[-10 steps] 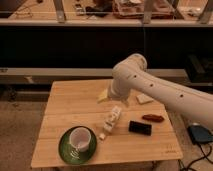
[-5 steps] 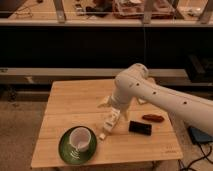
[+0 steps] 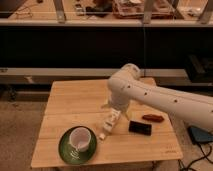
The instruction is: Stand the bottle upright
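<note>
The bottle [image 3: 111,123], slim and whitish, lies on its side near the middle of the wooden table [image 3: 70,100]. Its length runs from upper right to lower left. My gripper [image 3: 116,110] hangs from the white arm [image 3: 160,97] that reaches in from the right. It stands open right over the bottle's upper end, which it partly hides. I cannot tell whether it touches the bottle.
The bottle's small white cap is at its lower end. A white cup [image 3: 80,138] stands on a green plate [image 3: 66,149] at the front left. A black rectangle [image 3: 140,128] and a reddish-brown item [image 3: 152,118] lie to the right, under the arm.
The arm has shifted only a little, bringing the gripper slightly down over the bottle. The bottle and the other objects have stayed in place.
</note>
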Available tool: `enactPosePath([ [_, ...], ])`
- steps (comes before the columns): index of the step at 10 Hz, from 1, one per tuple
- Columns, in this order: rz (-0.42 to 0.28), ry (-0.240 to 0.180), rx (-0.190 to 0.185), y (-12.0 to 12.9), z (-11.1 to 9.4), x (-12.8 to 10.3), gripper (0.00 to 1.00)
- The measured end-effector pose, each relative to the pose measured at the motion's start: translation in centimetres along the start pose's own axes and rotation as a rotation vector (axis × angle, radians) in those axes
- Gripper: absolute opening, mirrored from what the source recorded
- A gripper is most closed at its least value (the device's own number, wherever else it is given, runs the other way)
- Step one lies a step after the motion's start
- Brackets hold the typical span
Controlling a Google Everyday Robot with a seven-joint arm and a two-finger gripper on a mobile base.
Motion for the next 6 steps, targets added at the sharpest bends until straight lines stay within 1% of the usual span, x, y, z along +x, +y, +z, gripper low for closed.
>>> enactPosePath([
  [1,0.075,0.038,-0.013,0.0,0.1,0.7,0.8],
  [2,0.151,0.063,-0.008,-0.4,0.3,1.2,0.8],
  [3,0.221,0.063,0.008,-1.0,0.9,1.1,0.8],
  [4,0.256,0.05,0.022,-1.5,1.4,0.9,0.8],
  [5,0.283,0.028,0.035,-1.9,2.0,0.4,0.8],
  [6,0.3,0.008,0.043,-2.2,2.5,0.0,0.8],
])
